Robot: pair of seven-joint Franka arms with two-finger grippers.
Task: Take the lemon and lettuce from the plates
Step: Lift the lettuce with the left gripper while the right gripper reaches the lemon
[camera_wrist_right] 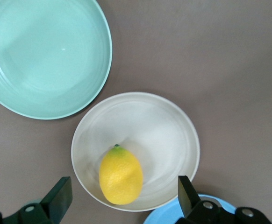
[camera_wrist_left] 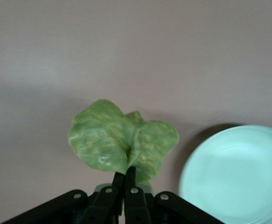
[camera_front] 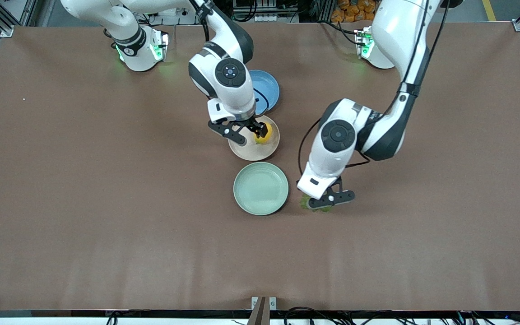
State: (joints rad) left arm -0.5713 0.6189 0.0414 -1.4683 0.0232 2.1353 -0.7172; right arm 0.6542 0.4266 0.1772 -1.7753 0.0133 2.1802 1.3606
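Left gripper (camera_wrist_left: 125, 179) clenched on lettuce (camera_wrist_left: 122, 142) beside mint plate (camera_front: 261, 188); right gripper (camera_front: 247, 132) spread over lemon (camera_wrist_right: 121, 175) in beige plate (camera_wrist_right: 168, 135).

You have the lemon (camera_wrist_right: 121, 175) lying in the beige-pink plate (camera_wrist_right: 164, 126), small, oval, bright yellow and smooth, with a green tip at one end; it sits off-centre, toward the plate's rim nearest the blue plate (camera_front: 266, 88); the lettuce (camera_wrist_left: 122, 142) is a wrinkly green leaf with pale veins and lobed edges, pinched at its base between the closed fingers of the left gripper (camera_wrist_left: 126, 179), over bare table just beside the mint green plate (camera_front: 261, 188); that plate sits nearer the front camera than the beige-pink one, the two close together.
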